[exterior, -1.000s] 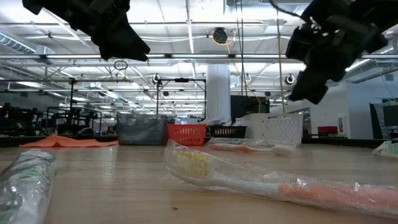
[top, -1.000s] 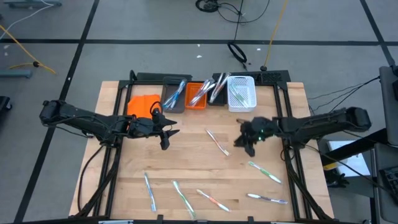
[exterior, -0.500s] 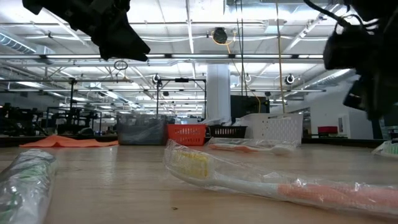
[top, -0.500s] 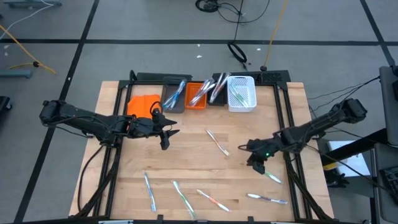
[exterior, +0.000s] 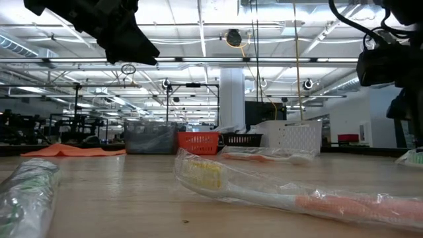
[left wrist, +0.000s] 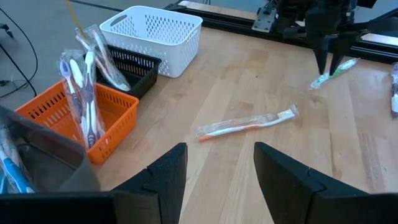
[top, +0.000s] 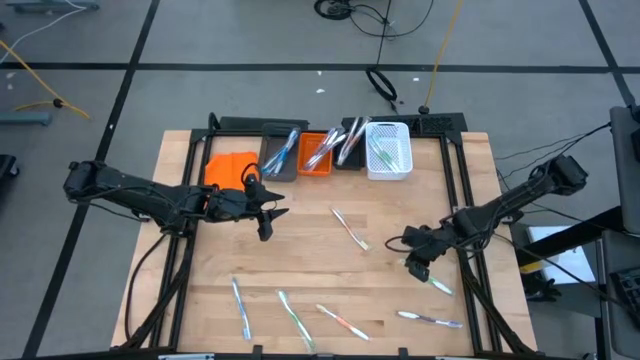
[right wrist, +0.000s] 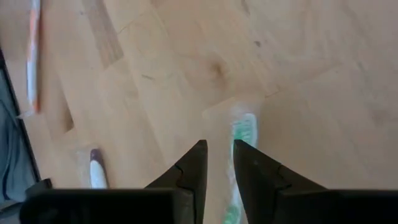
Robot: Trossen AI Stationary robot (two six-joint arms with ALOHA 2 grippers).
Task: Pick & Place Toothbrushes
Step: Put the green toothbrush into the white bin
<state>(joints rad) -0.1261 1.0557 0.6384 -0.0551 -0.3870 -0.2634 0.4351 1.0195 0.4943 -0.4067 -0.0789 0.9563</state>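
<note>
Hovering low over the pale wooden worktop (top: 300, 265), the right claw (top: 417, 266) now stands just above the head end of a green-and-white wrapped toothbrush (top: 428, 278), having swung out from the middle of the worktop over the last second and dropped toward its right side. Its dark fingers (right wrist: 186, 171) are nearly together, with only a thin gap between them, and they hold nothing; in the right wrist view the green brush head (right wrist: 242, 130) lies just beyond the tips, slightly to one side of the gap rather than in it. This reads as the approach to a pick, and the fingers would probably need to part wider or shift across before they could take the brush.

Beyond it, other wrapped toothbrushes lie loose on the worktop: an orange-and-white one (top: 350, 228) near the middle and a dark-tipped one (top: 431, 320) toward the near edge. At the far edge, the white mesh bin (top: 389, 150) and orange plastic bin (top: 318, 152) already hold brushes.

The left claw (top: 266, 213) waits partly open and empty, unmoved.
</note>
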